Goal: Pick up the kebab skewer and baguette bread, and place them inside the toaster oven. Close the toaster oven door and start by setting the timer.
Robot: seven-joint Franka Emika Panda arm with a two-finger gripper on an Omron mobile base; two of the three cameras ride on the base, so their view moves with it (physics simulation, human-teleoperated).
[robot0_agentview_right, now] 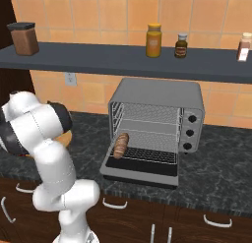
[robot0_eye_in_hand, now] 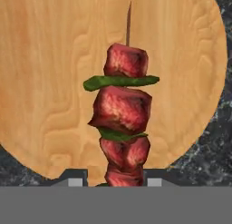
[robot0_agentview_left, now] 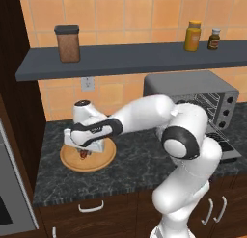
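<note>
Toaster oven (robot0_agentview_right: 156,120) stands at the back right of the desk (robot0_agentview_left: 140,160), its door (robot0_agentview_right: 140,172) dropped flat toward the front edge. Boxy metal, heavy, stays put; the door is the only part to handle, and its bar handle along the free edge looks the place to push it up from.

Bread (robot0_agentview_right: 120,144) already lies on the wire rack at the left side of the oven, end-on to the opening. Stiff crust, light, not fragile.

Round wooden board (robot0_agentview_left: 88,157) sits at the left end of the desk, near the front edge. The arm reaches across to it and the tool (robot0_agentview_left: 85,148) is down on the board's middle.

Skewer (robot0_eye_in_hand: 122,123) lies on the board along the hand view's centre line, point away from the camera: dark red chunks with green slices between, on a thin stick. The tool (robot0_eye_in_hand: 111,182) is open around its near end, one tip each side of the lowest chunk.

Judgement: light, but the chunks are probably soft and slick, and may turn on the stick. An end grip leaves the rest hanging out, so expect droop or swing. Lift slowly and keep it level.
</note>
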